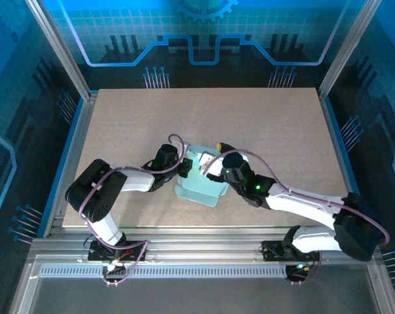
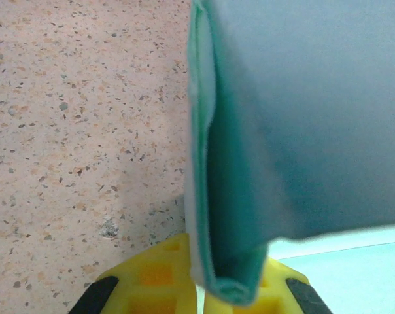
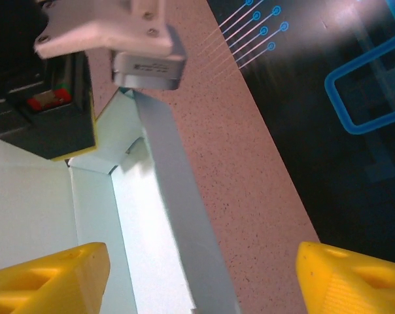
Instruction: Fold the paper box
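1. The paper box [image 1: 201, 186] is found near the middle of the table [image 1: 263, 118], slightly toward the near edge and between the two claws. It is partly raised, with a flat panel lying on the near side and walls stood up on the far part.
2. The left claw [image 2: 225, 288] is pressed together on a doubled-over wall at the box's left side, so the thin card is pinched there.
3. The right claw [image 3: 201, 281] is spread wide. An upright wall runs through the gap, apparently untouched.
4. The card is judged to be light, thin and springy. Creases may relax once released, and a hard squeeze could dent or tear it. It may also slide on the table unless it is pinned.
5. Hold is best taken on a wall or flap edge close to a crease while the opposite wall is steadied. The middle of a panel is better avoided, since it would probably buckle.
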`<state>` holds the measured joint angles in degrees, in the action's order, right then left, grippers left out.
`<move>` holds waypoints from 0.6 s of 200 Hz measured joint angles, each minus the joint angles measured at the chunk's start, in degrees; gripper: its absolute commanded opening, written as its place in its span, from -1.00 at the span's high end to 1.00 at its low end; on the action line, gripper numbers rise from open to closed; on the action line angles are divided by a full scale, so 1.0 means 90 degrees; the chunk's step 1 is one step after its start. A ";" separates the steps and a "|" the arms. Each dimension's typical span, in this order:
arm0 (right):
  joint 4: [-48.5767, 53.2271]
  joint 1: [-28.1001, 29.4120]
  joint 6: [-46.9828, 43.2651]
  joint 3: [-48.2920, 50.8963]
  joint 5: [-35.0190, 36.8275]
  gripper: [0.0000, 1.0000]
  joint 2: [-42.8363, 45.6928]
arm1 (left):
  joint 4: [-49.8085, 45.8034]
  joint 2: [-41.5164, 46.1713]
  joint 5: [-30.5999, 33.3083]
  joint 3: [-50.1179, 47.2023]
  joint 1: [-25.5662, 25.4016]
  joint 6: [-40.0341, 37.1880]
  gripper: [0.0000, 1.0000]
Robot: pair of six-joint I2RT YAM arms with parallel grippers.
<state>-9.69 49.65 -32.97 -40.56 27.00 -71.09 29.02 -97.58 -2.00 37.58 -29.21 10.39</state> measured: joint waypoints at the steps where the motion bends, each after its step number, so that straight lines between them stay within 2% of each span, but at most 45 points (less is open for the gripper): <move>1: 0.0027 -0.0019 0.0041 -0.0010 -0.0019 -0.59 0.0017 | 0.0000 -0.0002 -0.0007 0.0005 0.0000 0.0000 1.00; 26: 0.0753 -0.0656 0.0979 -0.0376 -0.0719 -0.66 0.0437 | 0.0027 -0.0032 -0.0204 0.0056 0.0049 0.0002 1.00; 68: 0.1804 -0.2310 0.3036 -0.1367 -0.2030 -0.67 0.0780 | 0.0389 -0.0141 -0.1064 0.0066 0.0321 0.0204 1.00; 98: 0.2586 -0.3745 0.4872 -0.2433 -0.3519 -0.57 0.0340 | 0.0719 -0.0168 -0.1610 0.0066 0.0396 0.0357 1.00; 120: 0.2790 -0.4546 0.5945 -0.2868 -0.4694 -0.48 -0.0177 | 0.0886 -0.0153 -0.2021 0.0063 0.0396 0.0357 1.00</move>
<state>15.42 8.73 20.53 -66.37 -15.25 -72.69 36.99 -98.96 -20.18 38.15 -25.65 13.61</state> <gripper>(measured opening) 0.769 0.062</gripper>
